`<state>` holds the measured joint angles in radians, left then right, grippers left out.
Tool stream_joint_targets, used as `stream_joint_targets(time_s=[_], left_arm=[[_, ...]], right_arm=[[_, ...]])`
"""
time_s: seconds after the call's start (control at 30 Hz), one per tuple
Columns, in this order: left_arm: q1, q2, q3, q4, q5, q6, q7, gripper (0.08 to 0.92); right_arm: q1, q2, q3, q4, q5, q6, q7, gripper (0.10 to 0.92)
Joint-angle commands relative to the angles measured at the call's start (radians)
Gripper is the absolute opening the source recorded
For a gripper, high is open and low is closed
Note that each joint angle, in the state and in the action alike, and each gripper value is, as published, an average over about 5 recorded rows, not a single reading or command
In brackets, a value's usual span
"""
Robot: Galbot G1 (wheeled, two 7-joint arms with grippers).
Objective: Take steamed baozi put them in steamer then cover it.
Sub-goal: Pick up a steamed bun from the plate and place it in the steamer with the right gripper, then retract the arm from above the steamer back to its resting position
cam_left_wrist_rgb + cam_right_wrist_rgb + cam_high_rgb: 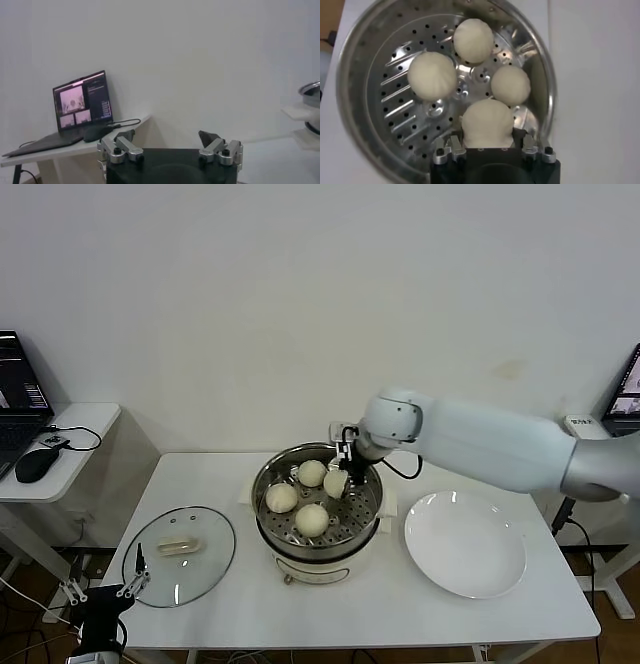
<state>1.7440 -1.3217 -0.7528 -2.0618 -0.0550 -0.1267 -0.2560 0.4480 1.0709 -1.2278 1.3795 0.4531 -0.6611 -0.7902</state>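
Observation:
The steamer stands mid-table, its perforated tray in full sight in the right wrist view. Three baozi lie on the tray. My right gripper reaches into the pot from the far right side, shut on a further baozi low over the tray next to the others. The cover lies flat on the table left of the steamer, handle up. My left gripper hangs open at the table's front left edge, empty.
A white plate lies right of the steamer with nothing on it. A side table at the far left carries a laptop and a mouse. Cables hang below it. Another screen shows at the right edge.

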Motion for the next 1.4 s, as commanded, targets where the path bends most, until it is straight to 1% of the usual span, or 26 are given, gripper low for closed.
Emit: stream_joint_targets(time_s=[0.03, 0.23, 0.4, 0.47, 0.53, 0.6, 0.67, 0.73, 0.8, 0.87, 0.93, 1.03, 1.17, 1.27, 1.4], left_arm=[[-0.003, 0.0, 0.001, 0.003, 0.001, -0.001, -0.001, 0.823], [-0.005, 0.0, 0.002, 0.004, 0.001, -0.002, -0.001, 0.823], [-0.003, -0.002, 0.003, 0.001, 0.002, -0.001, 0.0, 0.823], [-0.002, -0.001, 0.003, 0.0, 0.002, -0.001, 0.0, 0.823], [-0.002, -0.001, 0.002, -0.001, 0.001, -0.001, 0.0, 0.823], [-0.002, -0.001, 0.001, -0.002, 0.001, -0.001, 0.0, 0.823], [-0.002, -0.002, 0.001, -0.003, 0.0, -0.001, 0.0, 0.823], [0.001, -0.003, 0.001, -0.006, 0.0, 0.0, 0.001, 0.823], [0.006, -0.003, 0.002, -0.009, 0.0, 0.002, 0.003, 0.823], [0.01, -0.003, 0.003, -0.013, 0.001, 0.005, 0.005, 0.823], [0.012, -0.004, 0.006, -0.014, 0.003, 0.008, 0.007, 0.823], [0.011, -0.007, 0.014, -0.008, 0.007, 0.01, 0.009, 0.823], [0.012, -0.006, 0.029, 0.013, 0.01, 0.01, 0.011, 0.823], [0.014, -0.008, 0.033, 0.024, 0.014, 0.008, 0.012, 0.823], [0.008, -0.016, 0.033, 0.03, 0.025, 0.007, 0.013, 0.823]], right_arm=[[-0.042, 0.055, -0.007, -0.051, -0.03, -0.046, 0.026, 0.611], [-0.048, 0.034, -0.003, -0.033, -0.022, -0.058, 0.029, 0.611], [-0.037, -0.01, 0.018, 0.019, -0.001, -0.064, 0.029, 0.617], [-0.023, -0.04, 0.039, 0.048, 0.008, -0.064, 0.029, 0.646], [-0.008, -0.075, 0.066, 0.077, 0.018, -0.064, 0.037, 0.702], [0.001, -0.115, 0.096, 0.11, 0.031, -0.064, 0.077, 0.752], [-0.005, -0.159, 0.13, 0.158, 0.053, -0.064, 0.155, 0.796], [-0.032, -0.212, 0.171, 0.223, 0.106, -0.064, 0.273, 0.815], [-0.095, -0.278, 0.234, 0.3, 0.192, -0.048, 0.433, 0.82], [-0.196, -0.346, 0.314, 0.371, 0.266, 0.011, 0.585, 0.822], [-0.335, -0.411, 0.417, 0.428, 0.289, 0.109, 0.708, 0.823], [-0.613, -0.475, 0.638, 0.474, 0.196, 0.278, 0.819, 0.823], [-1.006, -0.484, 0.969, 0.487, -0.006, 0.46, 0.875, 0.823], [-1.244, -0.431, 1.19, 0.486, -0.117, 0.594, 0.881, 0.823], [-1.523, -0.273, 1.483, 0.477, -0.237, 0.757, 0.822, 0.823]])
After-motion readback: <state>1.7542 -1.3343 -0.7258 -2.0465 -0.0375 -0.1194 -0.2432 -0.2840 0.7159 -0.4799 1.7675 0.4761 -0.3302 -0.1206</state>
